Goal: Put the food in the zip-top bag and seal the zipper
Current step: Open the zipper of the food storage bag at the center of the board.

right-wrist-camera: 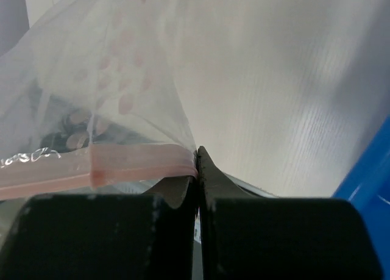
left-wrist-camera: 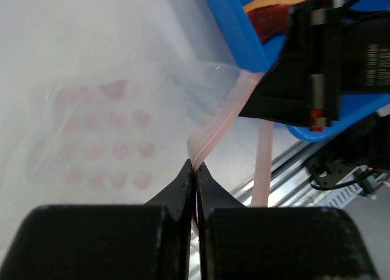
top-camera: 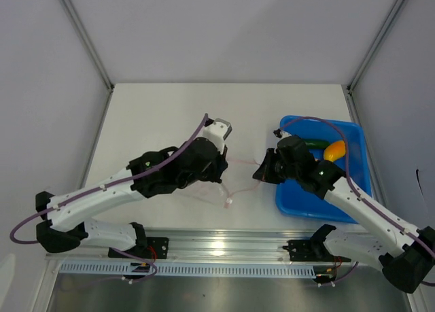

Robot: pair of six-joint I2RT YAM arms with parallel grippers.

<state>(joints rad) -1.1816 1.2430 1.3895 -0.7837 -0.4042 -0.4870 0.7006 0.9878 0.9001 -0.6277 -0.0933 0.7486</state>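
The clear zip-top bag [top-camera: 239, 181] with pale pink dots [left-wrist-camera: 103, 140] hangs between my two grippers at the table's middle. My left gripper [top-camera: 223, 170] [left-wrist-camera: 195, 165] is shut on the pink zipper [left-wrist-camera: 214, 130] strip at one side of the mouth. My right gripper [top-camera: 261, 170] [right-wrist-camera: 197, 153] is shut on the zipper [right-wrist-camera: 116, 164] at the other end. The food lies in the blue tray [top-camera: 353, 189]: a dark-green cucumber [top-camera: 316, 143], a yellow-orange piece [top-camera: 334, 150], and a red-brown piece [left-wrist-camera: 271, 17] seen from the left wrist.
The blue tray's rim [left-wrist-camera: 231, 30] stands just right of the bag, close behind my right gripper's body [left-wrist-camera: 317, 66]. A metal rail [top-camera: 217, 247] runs along the near edge. White walls and corner posts enclose the table on three sides.
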